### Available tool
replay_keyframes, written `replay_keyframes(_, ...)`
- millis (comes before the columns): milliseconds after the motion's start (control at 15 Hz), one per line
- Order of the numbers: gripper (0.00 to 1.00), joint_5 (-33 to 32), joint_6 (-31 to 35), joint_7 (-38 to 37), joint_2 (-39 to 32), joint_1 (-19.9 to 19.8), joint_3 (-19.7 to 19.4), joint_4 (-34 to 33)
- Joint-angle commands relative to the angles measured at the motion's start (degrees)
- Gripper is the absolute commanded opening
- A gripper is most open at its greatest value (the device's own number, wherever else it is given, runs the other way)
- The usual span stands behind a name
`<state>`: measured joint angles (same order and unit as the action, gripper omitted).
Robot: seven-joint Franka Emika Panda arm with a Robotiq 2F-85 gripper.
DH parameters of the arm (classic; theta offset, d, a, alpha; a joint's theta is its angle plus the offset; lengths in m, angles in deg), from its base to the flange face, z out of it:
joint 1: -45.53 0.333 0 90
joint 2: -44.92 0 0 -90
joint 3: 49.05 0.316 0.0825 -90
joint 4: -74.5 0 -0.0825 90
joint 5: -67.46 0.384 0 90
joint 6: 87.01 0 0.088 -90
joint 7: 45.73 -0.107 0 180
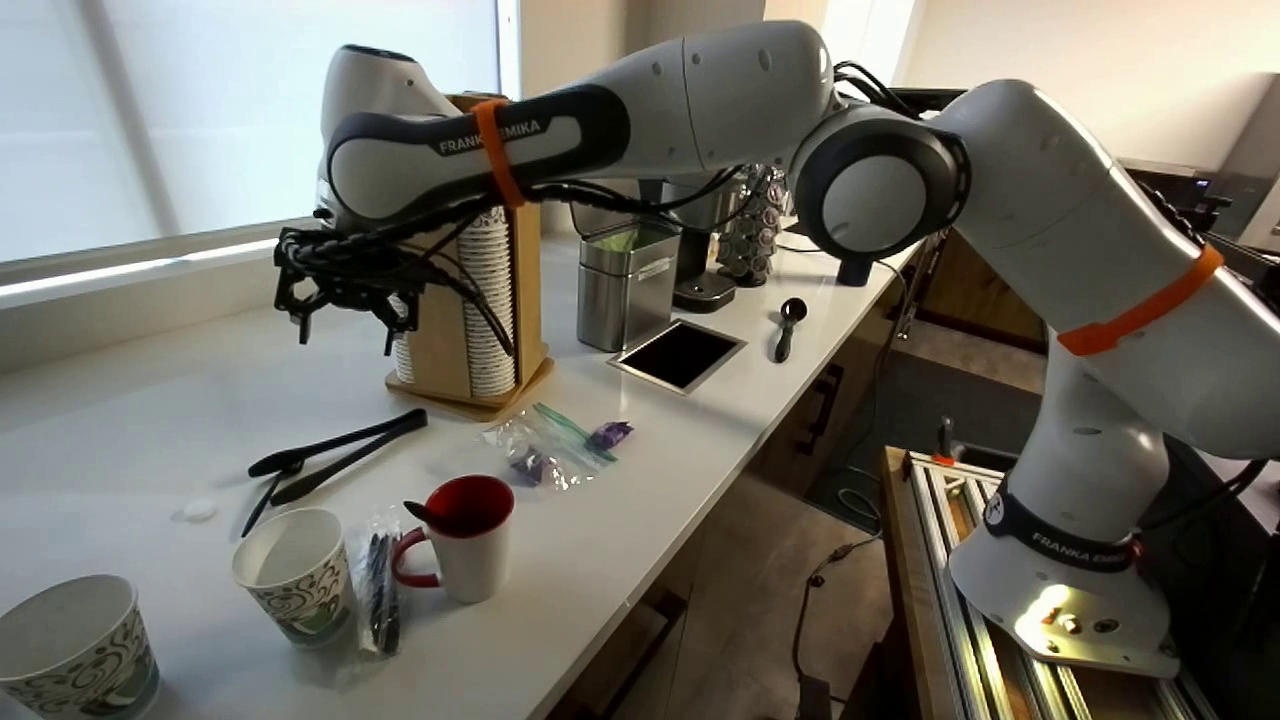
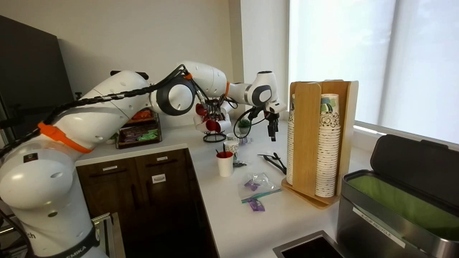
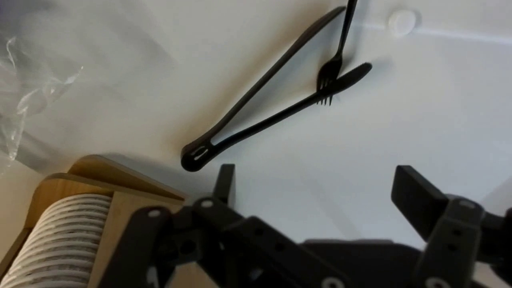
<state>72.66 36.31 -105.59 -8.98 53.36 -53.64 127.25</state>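
I hang my gripper (image 1: 347,335) over the white counter (image 1: 180,400), fingers spread wide apart. The black tongs (image 3: 262,126) lie on it below, one arm across a fork (image 3: 330,69); in both exterior views the wooden cup rack (image 1: 442,350) stands right of my fingers, and in an exterior view a red-lined mug (image 1: 480,565) sits nearer

Tongs (image 3: 272,120) on counter (image 1: 610,520) near cup rack (image 2: 306,143), one leg over fork (image 3: 331,70); packet (image 1: 382,590) between cup (image 1: 300,580) and mug (image 1: 472,550).
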Motion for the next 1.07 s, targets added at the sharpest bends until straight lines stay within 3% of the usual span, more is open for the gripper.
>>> replay_keyframes(0,1.00,-0.44,-0.22,-1.60,-0.64,-0.68,0.29,-0.73)
replay_keyframes(467,1.00,-1.47,10.37,-17.67,-4.49,2.48,-2.11,-4.70)
replay_keyframes(733,1.00,-4.47,5.59,-25.50,-6.95,4.85,-4.44,-8.01)
replay_keyframes(1000,1.00,-5.49,0.95,-31.99,-9.32,4.10,-4.83,-11.39)
